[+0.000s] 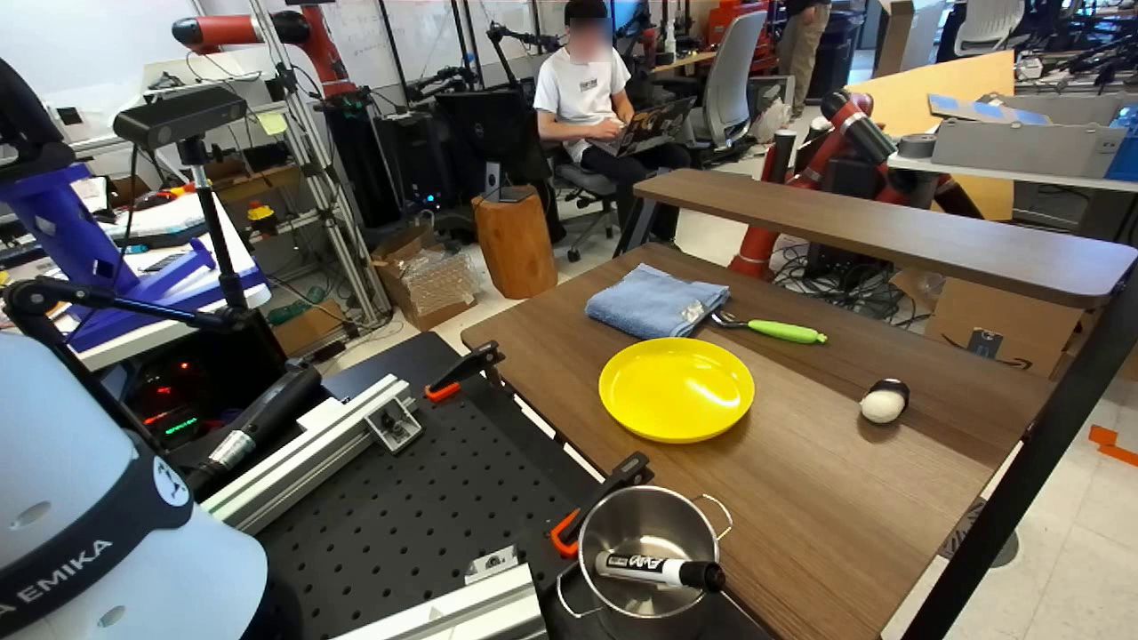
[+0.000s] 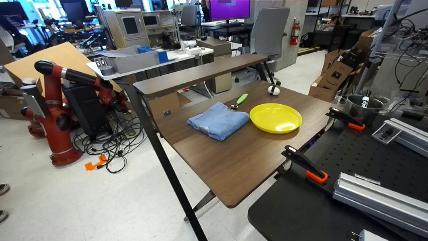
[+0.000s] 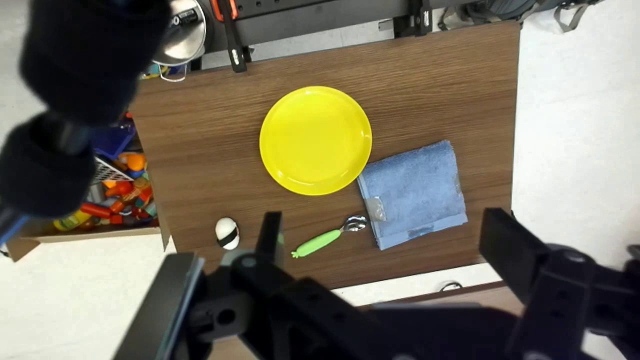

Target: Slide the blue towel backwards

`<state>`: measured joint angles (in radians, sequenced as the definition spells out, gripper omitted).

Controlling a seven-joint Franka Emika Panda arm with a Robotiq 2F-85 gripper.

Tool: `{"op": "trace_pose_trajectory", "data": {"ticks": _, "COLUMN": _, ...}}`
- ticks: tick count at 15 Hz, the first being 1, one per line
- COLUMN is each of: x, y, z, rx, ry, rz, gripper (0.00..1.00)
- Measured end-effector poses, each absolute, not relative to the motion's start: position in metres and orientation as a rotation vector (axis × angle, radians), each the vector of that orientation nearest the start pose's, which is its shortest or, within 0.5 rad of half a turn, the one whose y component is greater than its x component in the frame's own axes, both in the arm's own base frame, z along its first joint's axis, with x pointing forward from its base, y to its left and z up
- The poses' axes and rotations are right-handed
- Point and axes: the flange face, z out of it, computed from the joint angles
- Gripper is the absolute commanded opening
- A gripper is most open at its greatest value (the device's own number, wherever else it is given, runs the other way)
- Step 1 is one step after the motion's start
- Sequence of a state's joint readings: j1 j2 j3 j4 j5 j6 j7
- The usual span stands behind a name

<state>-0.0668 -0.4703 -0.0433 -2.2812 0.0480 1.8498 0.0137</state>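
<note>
Though apart, towel (image 3: 419, 192) below jaws.

In an exterior view, a blue rectangular cloth towel (image 1: 653, 302) is lying on a brown wood-grain table (image 1: 800, 498), just behind a round yellow plate (image 1: 676, 389). A green-handled metal spoon (image 1: 770, 330) is resting just right of the towel, and a black-banded white oval object (image 1: 885, 404) is sitting farther right. In front of the plate, a round metal pot (image 1: 642, 513) is holding a black-and-white cylindrical marker (image 1: 653, 569).

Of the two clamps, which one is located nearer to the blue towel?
The clamp farther from the metal pot is nearer the blue towel; the other clamp stands right beside that pot.
</note>
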Motion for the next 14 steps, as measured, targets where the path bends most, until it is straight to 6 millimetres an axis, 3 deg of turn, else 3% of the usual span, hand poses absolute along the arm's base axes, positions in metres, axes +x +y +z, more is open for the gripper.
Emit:
{"op": "trace_pose_trajectory", "data": {"ticks": 7, "x": 0.493, "y": -0.026, "z": 0.502, "rx": -3.091, "ry": 0.082, "rz": -0.031, "gripper": 1.0}}
{"op": "trace_pose_trajectory", "data": {"ticks": 14, "x": 0.557, "y": 0.015, "z": 0.423, "rx": -3.097, "ry": -0.037, "rz": 0.129, "gripper": 1.0}}
